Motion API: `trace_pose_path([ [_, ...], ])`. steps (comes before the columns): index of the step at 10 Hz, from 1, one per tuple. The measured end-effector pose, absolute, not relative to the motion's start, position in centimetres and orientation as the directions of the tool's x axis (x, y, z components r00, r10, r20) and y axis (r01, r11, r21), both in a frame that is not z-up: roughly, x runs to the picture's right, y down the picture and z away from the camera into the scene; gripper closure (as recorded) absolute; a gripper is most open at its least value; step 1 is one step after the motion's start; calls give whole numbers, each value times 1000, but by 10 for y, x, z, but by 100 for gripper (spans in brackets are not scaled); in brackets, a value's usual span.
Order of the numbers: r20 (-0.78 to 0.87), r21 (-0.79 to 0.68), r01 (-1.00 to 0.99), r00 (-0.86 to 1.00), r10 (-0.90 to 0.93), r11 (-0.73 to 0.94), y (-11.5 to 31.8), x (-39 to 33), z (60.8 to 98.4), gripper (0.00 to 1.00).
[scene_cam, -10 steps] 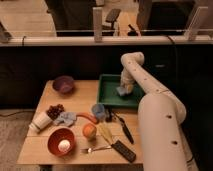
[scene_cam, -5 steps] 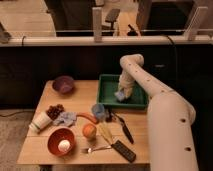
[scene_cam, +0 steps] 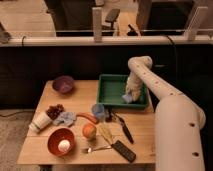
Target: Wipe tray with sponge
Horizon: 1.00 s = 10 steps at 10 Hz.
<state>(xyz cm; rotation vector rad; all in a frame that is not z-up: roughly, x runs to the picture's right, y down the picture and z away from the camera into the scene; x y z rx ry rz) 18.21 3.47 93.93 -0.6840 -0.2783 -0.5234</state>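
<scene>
While the gripper (scene_cam: 131,94) sits low in the right front part of the tray (scene_cam: 113,89), pinching the sponge (scene_cam: 127,99) at its tip and seemingly pressing it to the tray floor, I judge that I am in the wiping step itself, with the pick-up done. The green floor to the left of the sponge lies bare, so my next move calls for a steady sideways drag across it, with pressure light enough not to shove the tray along the table (scene_cam: 80,93), stopping short of the raised left wall.
</scene>
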Motion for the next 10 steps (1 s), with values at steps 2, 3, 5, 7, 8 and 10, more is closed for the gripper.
trace_pose_path([
  [2, 375, -531, 516, 855, -360, 673, 17, 186, 959, 100],
  [3, 375, -528, 518, 853, -362, 673, 14, 180, 964, 100],
  [5, 393, -519, 538, 840, -374, 664, 12, 158, 971, 100],
  [7, 459, -480, 601, 793, -400, 640, 16, 129, 963, 100],
  [8, 481, -472, 621, 776, -408, 626, 22, 125, 955, 100],
  [10, 525, -450, 664, 738, -425, 597, 38, 118, 937, 100],
])
